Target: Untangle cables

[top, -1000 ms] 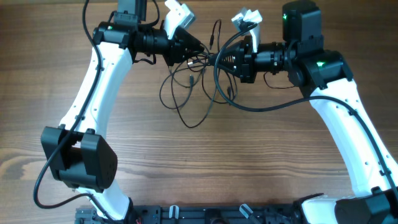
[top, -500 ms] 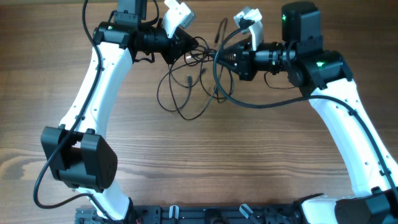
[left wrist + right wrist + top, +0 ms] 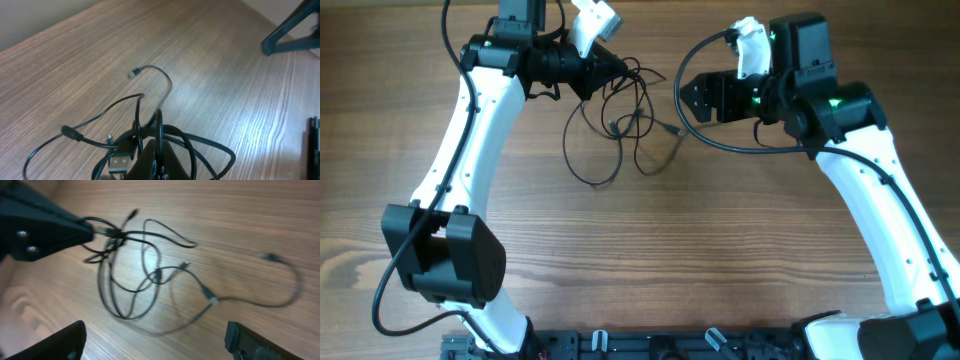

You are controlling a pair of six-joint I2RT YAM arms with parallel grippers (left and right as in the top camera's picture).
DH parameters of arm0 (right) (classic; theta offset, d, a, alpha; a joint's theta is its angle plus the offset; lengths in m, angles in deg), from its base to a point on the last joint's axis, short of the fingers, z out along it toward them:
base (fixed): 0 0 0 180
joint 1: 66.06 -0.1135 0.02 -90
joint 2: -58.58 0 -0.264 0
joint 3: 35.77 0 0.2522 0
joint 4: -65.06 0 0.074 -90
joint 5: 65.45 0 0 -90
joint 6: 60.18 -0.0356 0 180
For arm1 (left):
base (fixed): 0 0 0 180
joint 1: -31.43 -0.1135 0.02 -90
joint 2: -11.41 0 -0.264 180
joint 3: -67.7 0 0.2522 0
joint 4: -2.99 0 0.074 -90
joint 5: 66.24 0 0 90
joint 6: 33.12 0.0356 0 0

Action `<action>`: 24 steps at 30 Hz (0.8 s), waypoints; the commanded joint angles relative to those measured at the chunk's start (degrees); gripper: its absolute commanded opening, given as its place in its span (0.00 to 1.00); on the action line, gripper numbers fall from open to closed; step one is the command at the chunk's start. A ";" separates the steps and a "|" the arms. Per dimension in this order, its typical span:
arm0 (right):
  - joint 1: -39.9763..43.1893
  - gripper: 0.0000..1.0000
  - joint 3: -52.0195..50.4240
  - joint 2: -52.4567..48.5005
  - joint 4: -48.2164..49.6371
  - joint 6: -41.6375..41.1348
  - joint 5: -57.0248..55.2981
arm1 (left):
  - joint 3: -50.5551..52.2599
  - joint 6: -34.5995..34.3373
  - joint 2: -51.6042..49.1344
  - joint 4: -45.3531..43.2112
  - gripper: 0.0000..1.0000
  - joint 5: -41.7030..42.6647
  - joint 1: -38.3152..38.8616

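Tangled cables [image 3: 620, 130] bunched at far centre of desk [image 3: 650, 260], loops trailed over wood. Bundle's top clenched by left pincer [image 3: 613, 70]. Just beside strands, right pincer [image 3: 686, 96] held spread wide, apart from them.

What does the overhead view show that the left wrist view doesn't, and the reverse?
Only overhead: the white left arm and white right arm whole, the right pincer open and apart from the tangled thin black cables, whose loops spread over the wooden table. Only left wrist: a flat silver plug beside the left pincer. Both: the cable bundle pinched in the left pincer.
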 commanded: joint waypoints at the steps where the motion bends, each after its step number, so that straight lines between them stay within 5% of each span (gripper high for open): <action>1: -1.44 0.91 -0.04 -3.78 1.03 1.40 11.26 | -0.57 -0.94 0.74 -0.07 0.04 3.78 -0.11; 5: -3.43 0.69 -0.04 -6.82 3.45 2.84 16.37 | -0.57 -0.94 1.97 -0.04 0.04 3.78 -0.13; 20: -4.46 0.61 -0.04 -13.27 13.31 -0.24 15.67 | -0.57 -1.01 10.03 0.39 0.04 3.82 -0.11; 23: -5.16 0.06 -0.04 -14.08 15.45 -1.97 13.16 | -0.57 -1.01 10.45 0.79 0.04 3.82 -0.11; 24: -5.16 0.05 -0.04 -14.16 15.56 -3.15 10.62 | -0.57 -1.01 10.51 0.90 0.04 3.80 -0.11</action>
